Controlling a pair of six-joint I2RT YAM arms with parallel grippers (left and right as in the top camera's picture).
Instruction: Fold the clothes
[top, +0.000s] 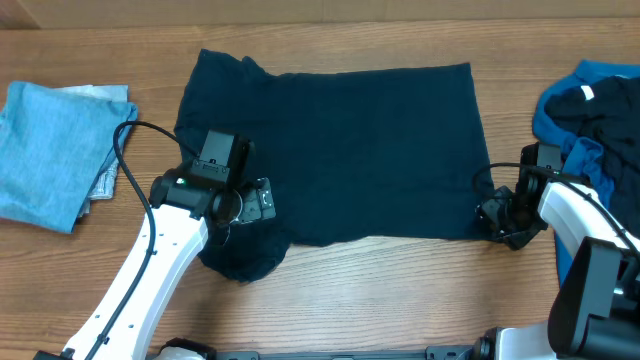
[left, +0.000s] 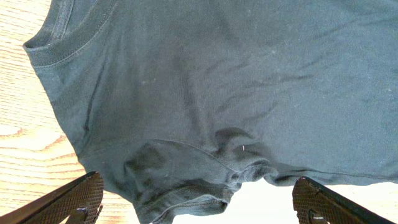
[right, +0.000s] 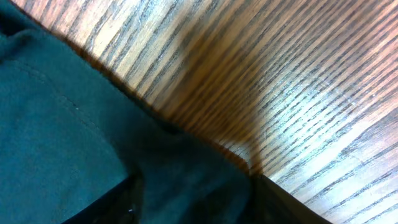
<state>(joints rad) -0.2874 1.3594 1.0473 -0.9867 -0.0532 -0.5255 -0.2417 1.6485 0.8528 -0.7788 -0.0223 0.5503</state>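
Now, shirt (top: 370, 150) flat on table (top: 400, 290), soft, light (bound to sag); left gripper (top: 258, 203) spread wide over sleeve (left: 180, 180); right gripper (top: 497, 218) straddles hem corner (right: 186, 174), pinch unclear; grab corners.

Blue pile (top: 612, 72) runs off right edge. Left arm (top: 150, 270) hides dark shirt (top: 350, 150) corner. Right end effector (right: 193, 196) blurred, grip unclear.

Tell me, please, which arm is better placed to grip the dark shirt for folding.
Right, probably: the right gripper sits at the dark shirt's corner, fabric between its fingers; the left gripper hangs open above the sleeve.
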